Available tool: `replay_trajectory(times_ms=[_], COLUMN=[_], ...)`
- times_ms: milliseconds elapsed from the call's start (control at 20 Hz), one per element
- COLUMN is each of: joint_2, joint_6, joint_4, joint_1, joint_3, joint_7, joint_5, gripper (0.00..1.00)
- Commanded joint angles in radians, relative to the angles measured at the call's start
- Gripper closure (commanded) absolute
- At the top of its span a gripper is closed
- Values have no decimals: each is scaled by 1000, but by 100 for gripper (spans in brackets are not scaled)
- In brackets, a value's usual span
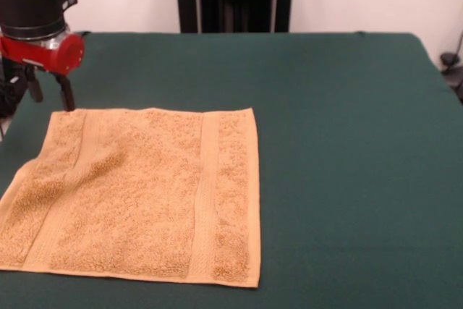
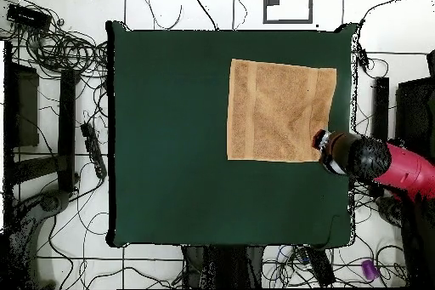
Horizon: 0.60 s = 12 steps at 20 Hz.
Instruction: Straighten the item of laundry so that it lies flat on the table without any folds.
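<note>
The item of laundry (image 1: 137, 193) is an orange-tan terry towel, spread out almost flat on the green table (image 1: 347, 164), with a woven band running down near its right side. A shallow ridge rises near its left edge, where the border curls slightly. My gripper (image 1: 49, 90) hangs just behind the towel's far left corner, open, with nothing between its two dark fingers. From overhead the towel (image 2: 280, 110) lies toward the table's (image 2: 170, 150) upper right, and the gripper (image 2: 321, 140) sits at the towel's lower right corner.
The towel lies close to the table's left edge (image 1: 7, 124) in the front view. Cables and dark equipment (image 2: 59, 57) ring the table on the floor.
</note>
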Motion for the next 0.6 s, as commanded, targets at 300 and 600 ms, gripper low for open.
replay_trajectory(times_ms=[300,600], joint_2=[81,123], joint_6=[-39,-73], joint_4=[118,87], joint_1=[35,38], joint_3=[36,38], joint_7=[41,46], joint_5=[8,-2], gripper=[0,0])
